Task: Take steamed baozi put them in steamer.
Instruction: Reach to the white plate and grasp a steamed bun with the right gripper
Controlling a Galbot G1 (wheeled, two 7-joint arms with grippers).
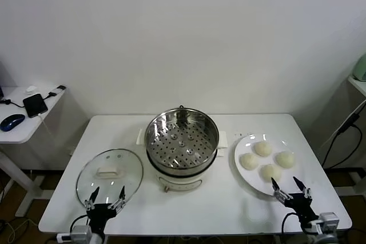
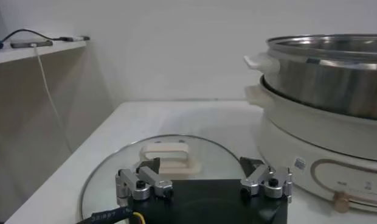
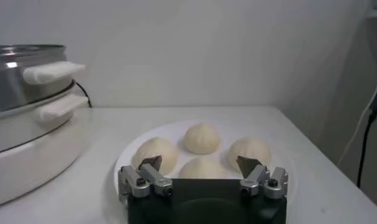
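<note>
Several cream-white baozi point(image 1: 267, 162) lie on a flat white plate point(image 1: 245, 171) at the table's right; they also show in the right wrist view point(image 3: 202, 137). The steel steamer point(image 1: 181, 139) with its perforated tray stands on a white base at the table's centre, with nothing in it. My right gripper point(image 1: 290, 187) is open and empty at the plate's near edge, just short of the nearest baozi point(image 3: 204, 167). My left gripper point(image 1: 107, 195) is open and empty at the near edge of the glass lid point(image 1: 109, 174).
The round glass lid point(image 2: 170, 159) with a white handle lies flat left of the steamer point(image 2: 325, 91). A side table point(image 1: 23, 119) with a phone and mouse stands at the far left. A cable hangs at the far right.
</note>
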